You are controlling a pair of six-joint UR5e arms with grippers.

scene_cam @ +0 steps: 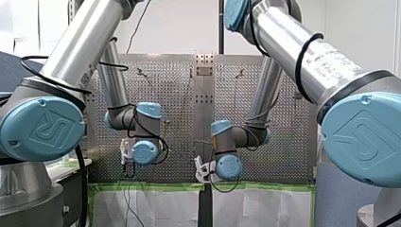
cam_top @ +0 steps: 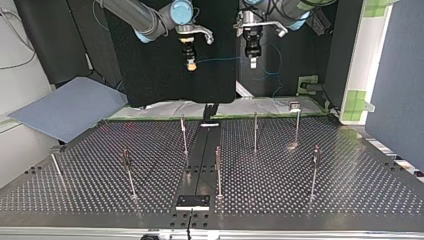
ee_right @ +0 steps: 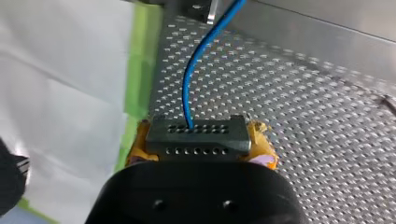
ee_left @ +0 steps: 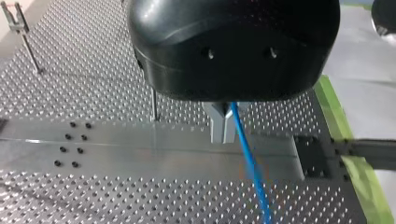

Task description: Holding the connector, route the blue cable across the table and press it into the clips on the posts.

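right end effector (ee_right: 201, 145) clamps connector (ee_right: 196, 134) — blue cable (ee_right: 186, 79) attached

My left claw (ee_left: 222, 134) pinches the blue cable (ee_left: 251, 165) above the perforated table (ee_left: 93, 196).

Black perforated connector (ee_right: 197, 136) pinched between yellow fingers (ee_right: 262, 135); blue cable (ee_right: 189, 79) arcs off it; posts (cam_top: 218, 170) upright on table (cam_top: 300, 190).

The front view looks from behind my left arm (scene_cam: 80, 42) and my right arm (scene_cam: 312, 52) over the bench (scene_cam: 165, 85). The top view faces back, high, arms at twelve o'clock. Both wrist views sit close above it, sharing the blue cable (ee_left: 249, 158).
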